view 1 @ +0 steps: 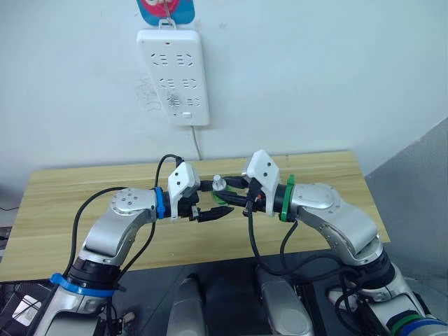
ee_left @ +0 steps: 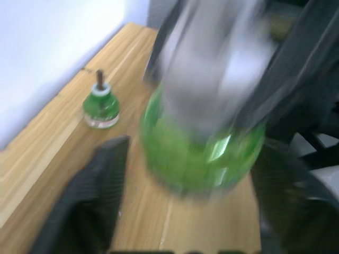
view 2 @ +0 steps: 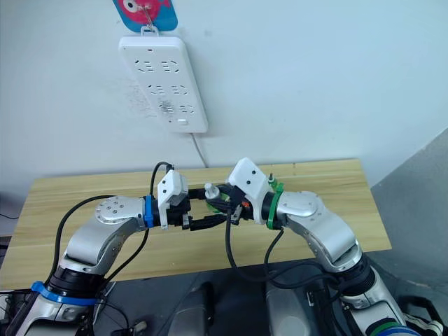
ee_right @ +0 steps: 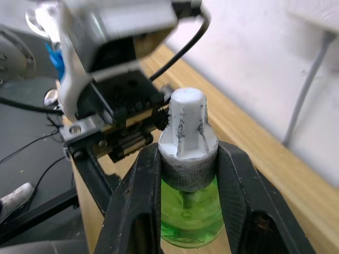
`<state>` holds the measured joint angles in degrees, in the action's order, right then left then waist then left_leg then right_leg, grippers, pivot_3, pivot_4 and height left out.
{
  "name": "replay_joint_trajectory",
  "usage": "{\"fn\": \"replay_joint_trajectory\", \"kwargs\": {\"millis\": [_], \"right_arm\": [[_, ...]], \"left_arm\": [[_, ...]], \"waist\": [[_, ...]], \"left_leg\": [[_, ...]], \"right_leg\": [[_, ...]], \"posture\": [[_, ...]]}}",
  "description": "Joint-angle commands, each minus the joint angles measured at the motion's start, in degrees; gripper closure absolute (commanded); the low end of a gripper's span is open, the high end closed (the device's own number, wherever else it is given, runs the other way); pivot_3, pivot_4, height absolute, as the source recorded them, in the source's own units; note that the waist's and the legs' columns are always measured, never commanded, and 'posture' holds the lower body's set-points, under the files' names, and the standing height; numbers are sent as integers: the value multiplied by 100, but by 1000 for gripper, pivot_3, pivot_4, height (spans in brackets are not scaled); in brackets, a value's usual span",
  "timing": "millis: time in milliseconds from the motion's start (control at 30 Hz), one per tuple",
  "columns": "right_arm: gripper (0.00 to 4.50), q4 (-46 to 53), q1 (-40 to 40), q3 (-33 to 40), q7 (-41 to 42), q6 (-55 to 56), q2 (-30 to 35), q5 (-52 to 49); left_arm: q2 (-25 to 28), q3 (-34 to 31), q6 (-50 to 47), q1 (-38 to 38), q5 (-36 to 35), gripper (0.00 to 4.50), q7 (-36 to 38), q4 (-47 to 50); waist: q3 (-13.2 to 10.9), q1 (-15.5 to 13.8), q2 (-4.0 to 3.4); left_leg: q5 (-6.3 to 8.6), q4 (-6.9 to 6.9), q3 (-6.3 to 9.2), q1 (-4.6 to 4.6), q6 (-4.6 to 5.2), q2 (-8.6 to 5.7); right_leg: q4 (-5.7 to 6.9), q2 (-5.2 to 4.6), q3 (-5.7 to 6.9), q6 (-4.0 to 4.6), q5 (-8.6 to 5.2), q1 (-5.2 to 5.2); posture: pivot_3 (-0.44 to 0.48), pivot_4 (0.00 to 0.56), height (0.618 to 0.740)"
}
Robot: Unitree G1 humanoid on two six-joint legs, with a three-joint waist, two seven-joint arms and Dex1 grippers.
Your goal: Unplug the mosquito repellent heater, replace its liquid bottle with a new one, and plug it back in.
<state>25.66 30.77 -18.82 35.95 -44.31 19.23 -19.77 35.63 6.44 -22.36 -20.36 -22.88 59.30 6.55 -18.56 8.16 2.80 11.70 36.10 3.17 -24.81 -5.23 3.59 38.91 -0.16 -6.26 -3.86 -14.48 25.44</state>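
A pale wooden bench (view 1: pixel 84 189) stands against a white wall, and a long white power strip (view 1: pixel 173 75) hangs on that wall above it, its cord dropping toward the bench's back edge. Over the middle of the bench the 2 arms meet. The right claw (ee_right: pixel 185 174) pinches a green transparent liquid bottle (ee_right: pixel 190 217) by its white ribbed cap (ee_right: pixel 186 124), 1 black finger (ee_right: pixel 135 201) on each side of the cap, holding it upright above the bench. The left claw (view 1: pixel 210 201) faces it from the other side with its fingers spread, 1 finger (ee_left: pixel 90 196) near the green bottle's lower body; whether it touches is unclear. A second small green bottle with a bare dark wick (ee_left: pixel 101 103) stands upright on the bench near the wall, apart from both claws.
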Motion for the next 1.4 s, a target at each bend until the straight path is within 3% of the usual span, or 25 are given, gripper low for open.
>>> {"fn": "replay_joint_trajectory", "kwargs": {"millis": [33,433,667,900,1167,1333,1400], "right_arm": [[3445,291,-57,242,88,58,-20,-263],[3445,544,-128,237,-39,-187,-68,-517],[3445,542,-139,246,-17,-198,-28,-546],[3445,503,-154,232,221,-146,116,-674],[3445,-536,368,-309,2674,1025,1072,-680],[3445,-266,331,-91,2510,667,1042,-977],[2736,-102,169,107,2192,752,985,-895]], "left_arm": [[-22,-192,-193,155,-358,277,162,151],[-388,-353,-553,45,-822,277,-19,378],[-403,-355,-582,22,-858,2120,7,470],[-310,-277,-499,48,-747,2151,66,613],[147,-14,-130,35,-431,2151,604,649],[119,53,-43,115,-387,2152,617,699],[77,79,20,226,-322,2152,561,680]], "waist": [[24,1,1],[93,3,-2],[143,3,-7],[149,0,-7],[148,4,-8],[149,-8,-8],[151,-14,-9]], "left_leg": [[0,0,0,0,0,0],[-2,6,32,0,2,1],[-3,6,39,1,3,1],[-5,7,45,1,5,1],[-6,9,45,6,7,1],[-9,9,51,6,11,2],[-8,9,52,6,11,2]], "right_leg": [[1,0,0,0,0,0],[7,0,33,14,8,-12],[8,0,40,16,9,-16],[10,0,45,18,11,-18],[9,3,47,18,11,-23],[13,4,51,19,11,-25],[12,3,52,20,12,-26]], "posture": [[-205,227,740],[-208,221,740],[-205,223,740],[-197,222,740],[-186,232,740],[-177,231,740],[-181,230,740]]}}
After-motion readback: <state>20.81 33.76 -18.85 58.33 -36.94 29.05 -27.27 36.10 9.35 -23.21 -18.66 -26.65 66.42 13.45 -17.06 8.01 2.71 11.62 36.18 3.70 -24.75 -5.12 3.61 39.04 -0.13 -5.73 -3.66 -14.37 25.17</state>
